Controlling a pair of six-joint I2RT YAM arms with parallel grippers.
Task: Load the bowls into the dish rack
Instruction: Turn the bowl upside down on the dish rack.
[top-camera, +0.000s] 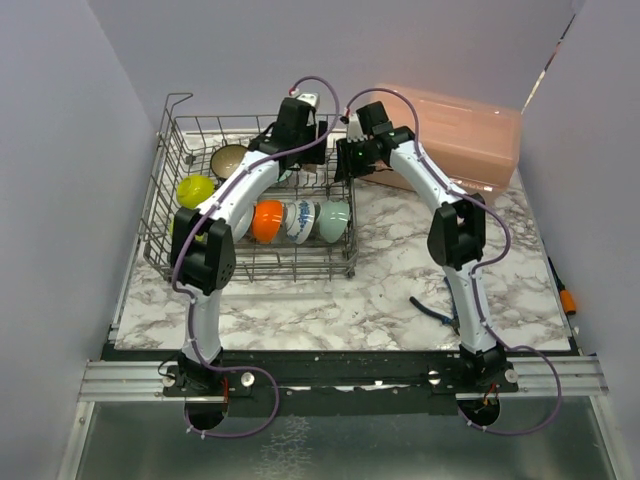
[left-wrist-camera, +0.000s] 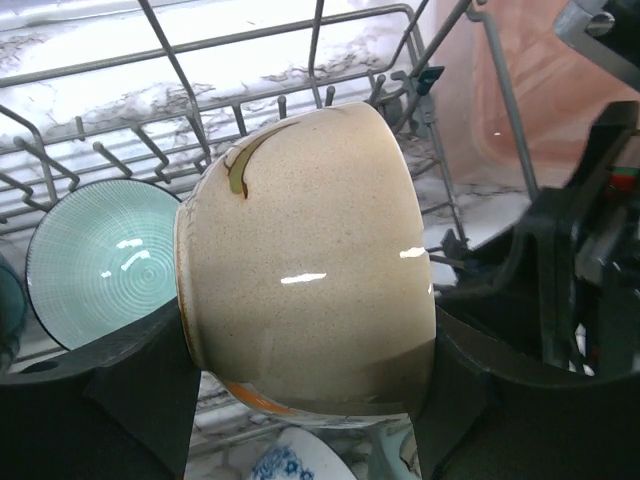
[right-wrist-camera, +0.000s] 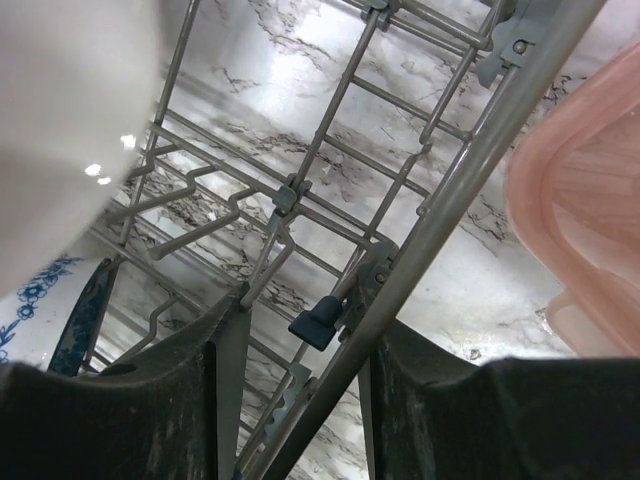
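- Marble table (top-camera: 400, 300) with grey walls on three sides; both arms reach away from their bases to its far half.
- Rack (top-camera: 250, 268): directly under the left gripper (left-wrist-camera: 300, 400), and just left of and below the right gripper (right-wrist-camera: 300, 390).
- Pink box (top-camera: 460, 135): close on the right gripper's right side, not part of the job.
- Beige bowl (left-wrist-camera: 310, 260): pinched in the left gripper above the rack floor. It lies on its side with its axis running finger to finger, rim at the left finger and foot at the right.
- Teal bowl (left-wrist-camera: 100, 260): already on edge in the tines, down and to the left of the left gripper.
- Patterned bowl (left-wrist-camera: 295, 462): also racked, just beneath the held bowl.
- Right gripper: jaws partly spread astride the rack's rim wire and clamped on it.
- Coming move, as I judge it: the left arm alone carries the bowl, and bare tines lie straight below and beyond it. The bowl goes down edge-first between the two racked bowls' rows.
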